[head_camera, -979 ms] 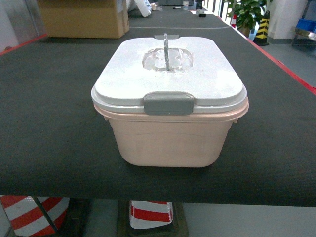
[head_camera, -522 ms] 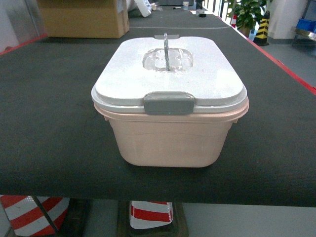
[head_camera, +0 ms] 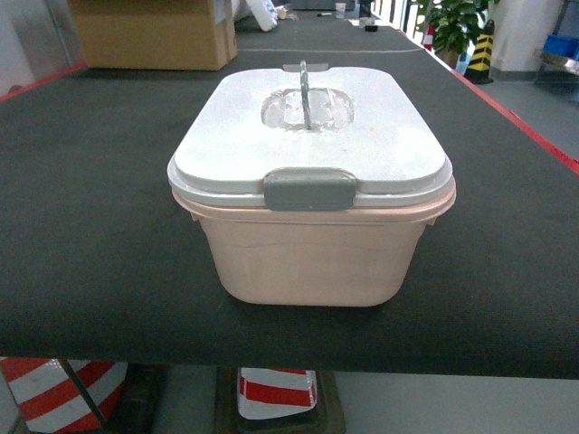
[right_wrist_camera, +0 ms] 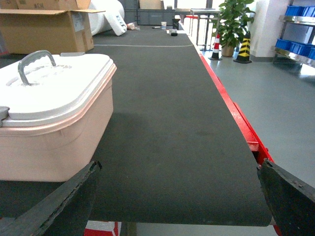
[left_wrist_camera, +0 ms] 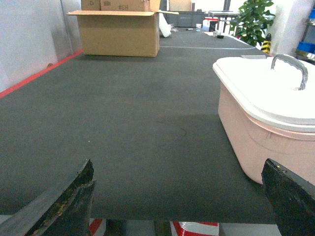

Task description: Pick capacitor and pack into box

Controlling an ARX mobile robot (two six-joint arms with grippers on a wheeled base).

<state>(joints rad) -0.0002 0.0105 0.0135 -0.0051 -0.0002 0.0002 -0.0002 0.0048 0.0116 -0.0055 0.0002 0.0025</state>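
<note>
Near the front edge of the dark surface stands the pink box, its white lid seated on the rim, the grey latch at the front flush against it, and the handle standing upright over the middle. No capacitor shows in any view; whether one lies inside the shut box cannot be told, so the scene fits both a box waiting to be opened for packing and a box shut again over its load. Neither arm appears in the head view. The left pincer is held level, well above the table top at the near edge, with its fingers spread wide and nothing between them; the box lies to its right and slightly ahead. The right pincer is likewise released and bare, the box lying to its left. Both sit about equally near, one at each flank. The box's long axis runs away from the robot, and the handle runs the same way. A cardboard carton stands far back on the left.
</note>
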